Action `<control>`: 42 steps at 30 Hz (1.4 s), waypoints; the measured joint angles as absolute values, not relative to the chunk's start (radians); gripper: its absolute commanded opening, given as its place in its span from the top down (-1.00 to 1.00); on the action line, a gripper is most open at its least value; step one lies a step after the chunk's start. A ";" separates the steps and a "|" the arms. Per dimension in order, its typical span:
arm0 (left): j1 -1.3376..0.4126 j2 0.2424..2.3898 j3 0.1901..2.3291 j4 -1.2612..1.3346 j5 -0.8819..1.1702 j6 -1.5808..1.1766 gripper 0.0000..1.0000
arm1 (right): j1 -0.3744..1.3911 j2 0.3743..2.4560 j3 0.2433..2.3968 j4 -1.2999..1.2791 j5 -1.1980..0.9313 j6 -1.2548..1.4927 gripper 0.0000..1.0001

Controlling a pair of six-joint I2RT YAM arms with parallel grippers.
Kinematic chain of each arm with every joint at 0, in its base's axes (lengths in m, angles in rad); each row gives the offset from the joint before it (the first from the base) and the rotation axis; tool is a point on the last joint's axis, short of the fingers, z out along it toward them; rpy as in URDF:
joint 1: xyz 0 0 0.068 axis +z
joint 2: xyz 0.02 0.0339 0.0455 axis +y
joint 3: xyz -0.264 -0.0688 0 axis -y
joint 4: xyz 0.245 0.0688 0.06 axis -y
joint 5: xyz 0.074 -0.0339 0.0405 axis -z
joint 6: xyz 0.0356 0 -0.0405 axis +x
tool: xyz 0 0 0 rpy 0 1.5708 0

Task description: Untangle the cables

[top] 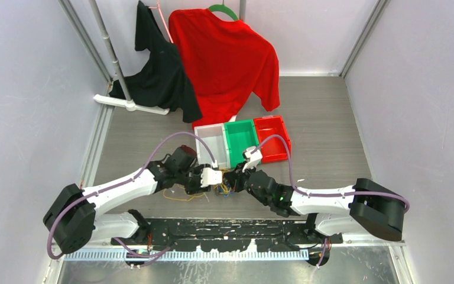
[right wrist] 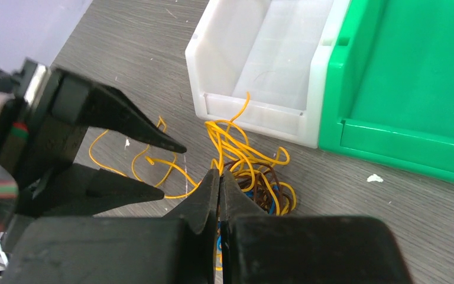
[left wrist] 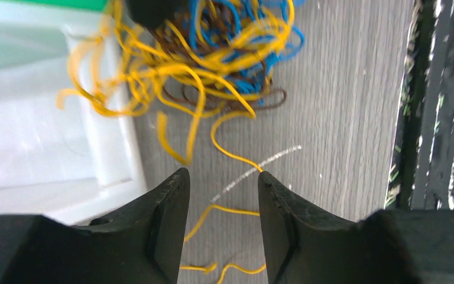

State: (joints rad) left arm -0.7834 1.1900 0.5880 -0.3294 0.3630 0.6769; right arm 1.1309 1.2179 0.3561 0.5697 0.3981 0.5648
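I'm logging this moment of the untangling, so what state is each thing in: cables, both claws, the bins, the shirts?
cables: tangled in one clump beside the white bin.
left claw: open, around a loose yellow strand.
right claw: shut on the cables.
white bin: upright, looks empty.
green bin: upright, looks empty.
red shirt: hanging.
black shirt: hanging.

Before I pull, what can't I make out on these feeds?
- Top view: the cables are too small to trace any single strand.
- Right wrist view: whether the shut right claw pinches a strand, and which one, is hidden behind its own fingers.
- Left wrist view: the cables are blurred and cut off by the top edge. The yellow strand under the open left claw runs off the bottom edge.
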 measured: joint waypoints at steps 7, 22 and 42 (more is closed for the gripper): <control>-0.815 1.262 0.669 -0.337 0.427 0.635 0.13 | 1.131 1.217 0.337 0.586 0.379 0.581 0.98; -0.868 1.425 0.688 -0.311 0.249 0.682 0.68 | 1.131 1.033 0.253 0.561 0.381 0.601 0.98; -0.709 1.214 0.909 -0.573 0.148 0.641 1.00 | 1.130 0.899 0.225 0.444 0.395 0.601 0.93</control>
State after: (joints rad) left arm -0.7090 1.2137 0.9089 -0.5732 0.1478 0.6411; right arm 1.1301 0.8993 0.2249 0.4442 0.3954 0.6010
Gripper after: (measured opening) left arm 0.006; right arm 0.060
